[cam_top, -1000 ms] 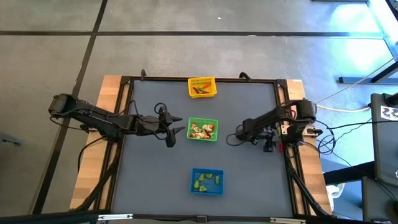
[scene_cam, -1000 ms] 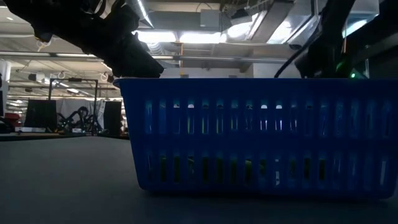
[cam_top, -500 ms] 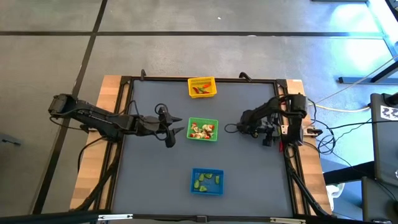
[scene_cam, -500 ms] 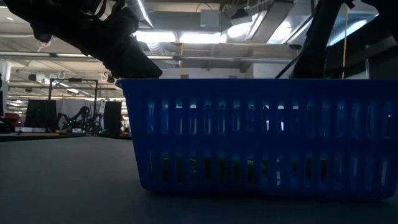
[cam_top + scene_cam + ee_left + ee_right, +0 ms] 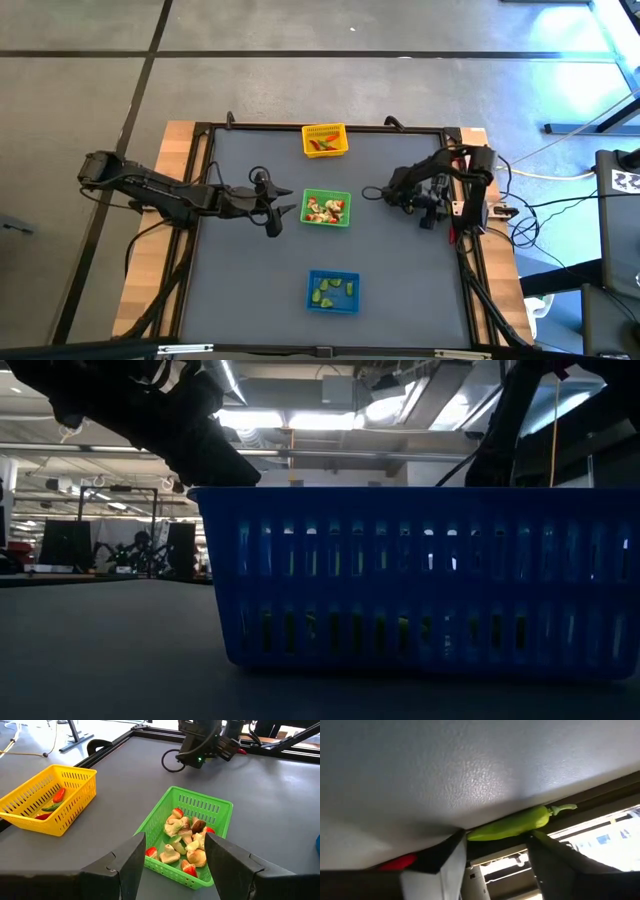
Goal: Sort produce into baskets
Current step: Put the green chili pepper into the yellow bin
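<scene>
My right gripper (image 5: 495, 845) was closing on a green pepper (image 5: 512, 824) with bare table beyond, my left gripper (image 5: 172, 857) stood open just short of the green basket's (image 5: 220, 806) near rim, yellow basket (image 5: 75, 782) off to one side.

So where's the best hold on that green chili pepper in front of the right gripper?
Probably the thick middle of the green chili pepper, jaws closing across its narrow width, not its thin stem. It lies lengthwise across the right gripper fingertip gap, so turning the wrist first may help.
</scene>
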`<move>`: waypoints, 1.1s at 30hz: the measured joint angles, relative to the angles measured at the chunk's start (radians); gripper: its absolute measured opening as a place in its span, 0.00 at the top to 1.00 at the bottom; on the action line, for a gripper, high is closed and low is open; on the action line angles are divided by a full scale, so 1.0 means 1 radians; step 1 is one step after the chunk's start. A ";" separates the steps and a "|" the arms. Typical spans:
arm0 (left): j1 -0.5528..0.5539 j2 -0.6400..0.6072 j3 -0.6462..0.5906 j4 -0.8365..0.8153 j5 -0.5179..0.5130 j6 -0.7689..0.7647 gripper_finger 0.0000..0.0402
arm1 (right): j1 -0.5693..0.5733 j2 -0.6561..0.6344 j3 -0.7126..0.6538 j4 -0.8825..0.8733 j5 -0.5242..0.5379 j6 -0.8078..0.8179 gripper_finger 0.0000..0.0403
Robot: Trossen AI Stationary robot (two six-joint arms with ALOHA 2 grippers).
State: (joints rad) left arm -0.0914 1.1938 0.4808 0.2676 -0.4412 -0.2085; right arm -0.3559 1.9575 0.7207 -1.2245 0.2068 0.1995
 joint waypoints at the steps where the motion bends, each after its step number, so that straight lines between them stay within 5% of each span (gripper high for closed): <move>1: 0.000 0.000 0.000 0.000 0.000 0.000 0.50 | -0.005 0.000 0.000 0.002 -0.004 -0.003 0.49; 14: 0.000 0.000 0.000 -0.002 0.000 -0.001 0.50 | -0.012 0.000 -0.001 0.008 -0.031 -0.008 0.97; 33: 0.000 0.000 0.000 -0.003 0.000 0.000 0.50 | 0.143 -0.099 0.168 -0.024 -0.147 0.021 1.00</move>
State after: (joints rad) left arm -0.0917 1.1938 0.4811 0.2646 -0.4412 -0.2090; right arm -0.2125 1.8584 0.8889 -1.2487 0.0601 0.2203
